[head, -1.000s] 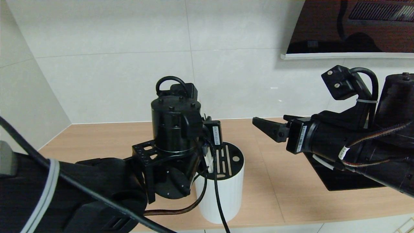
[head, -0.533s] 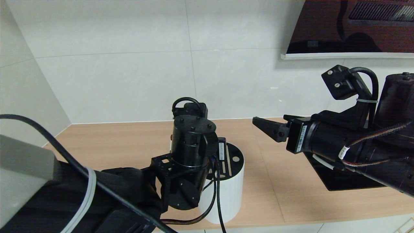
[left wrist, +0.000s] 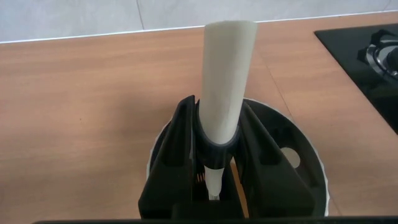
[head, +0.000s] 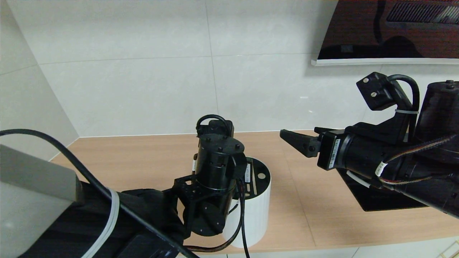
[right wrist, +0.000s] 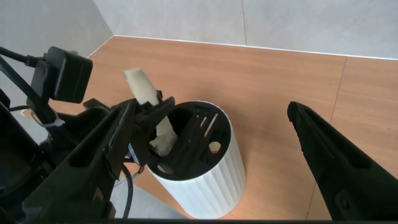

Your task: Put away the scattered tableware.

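Note:
A white ribbed cylindrical holder [head: 256, 211] with a black slotted lid [left wrist: 305, 155] stands near the wooden counter's front edge. My left gripper [left wrist: 216, 106] hangs directly over it, shut on a utensil with a cream handle [left wrist: 227, 74]. The handle stands upright and its lower end dips into the lid's openings; the utensil's working end is hidden. In the right wrist view the handle [right wrist: 144, 87] rises at the holder's [right wrist: 211, 180] left rim. My right gripper [head: 298, 131] hovers above the counter to the right of the holder, open with nothing between its fingers [right wrist: 329, 155].
A black cooktop [head: 376, 200] lies in the counter to the right, under my right arm. A dark range hood [head: 387, 32] hangs on the tiled wall above it. Bare wooden counter [head: 125, 154] stretches left and behind the holder.
My left arm has come down over the holder, carrying the utensil with it. The right arm has not moved.

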Tool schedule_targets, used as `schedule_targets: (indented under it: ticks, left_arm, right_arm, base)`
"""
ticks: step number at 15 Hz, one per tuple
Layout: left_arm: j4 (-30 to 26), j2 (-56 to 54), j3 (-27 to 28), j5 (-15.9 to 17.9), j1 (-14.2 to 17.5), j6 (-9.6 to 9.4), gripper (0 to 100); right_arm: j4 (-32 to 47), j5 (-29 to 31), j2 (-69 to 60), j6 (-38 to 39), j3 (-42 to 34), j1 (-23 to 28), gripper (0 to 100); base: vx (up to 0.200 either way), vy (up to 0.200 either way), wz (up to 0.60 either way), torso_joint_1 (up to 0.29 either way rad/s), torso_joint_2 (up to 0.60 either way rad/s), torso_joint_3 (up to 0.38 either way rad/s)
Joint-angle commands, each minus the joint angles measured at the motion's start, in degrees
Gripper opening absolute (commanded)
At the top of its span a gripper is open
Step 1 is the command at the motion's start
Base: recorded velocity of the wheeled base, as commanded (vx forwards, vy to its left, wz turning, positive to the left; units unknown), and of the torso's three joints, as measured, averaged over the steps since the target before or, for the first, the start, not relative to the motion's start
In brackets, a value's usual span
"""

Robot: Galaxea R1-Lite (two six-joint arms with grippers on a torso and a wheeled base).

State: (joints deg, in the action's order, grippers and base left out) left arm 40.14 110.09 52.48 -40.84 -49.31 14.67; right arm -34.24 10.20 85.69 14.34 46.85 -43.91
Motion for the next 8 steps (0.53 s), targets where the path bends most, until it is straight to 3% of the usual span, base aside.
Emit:
schedule_targets:
  ticks: [1, 2, 3, 8]
  left_arm:
    - [0.02, 0.03, -0.19, 0.06, 0.00, 0.01, 0]
    - [0.02, 0.03, -0.19, -0.03, 0.00, 0.01, 0]
    - [0.02, -0.05, -0.19, 0.06, 0.00, 0.01, 100]
    - [0.02, -0.41, -0.19, 0.06, 0.00, 0.01, 100]
  right_arm:
    - [-0.03, -0.01, 0.09, -0.01, 0.00, -0.03, 100]
    - [-0.03, -0.01, 0.09, -0.01, 0.00, -0.03, 100]
    - [-0.03, -0.01, 0.09, -0.01, 0.00, -0.03, 100]
    - [-0.03, -0.01, 0.01, -0.01, 0.00, -0.03, 100]
  base:
    - [0.000, 0.000, 0.00, 0.000, 0.00, 0.000]
    - [0.000, 0.000, 0.00, 0.000, 0.00, 0.000]
    - [0.000, 0.000, 0.00, 0.000, 0.00, 0.000]
    - [0.000, 0.000, 0.00, 0.000, 0.00, 0.000]
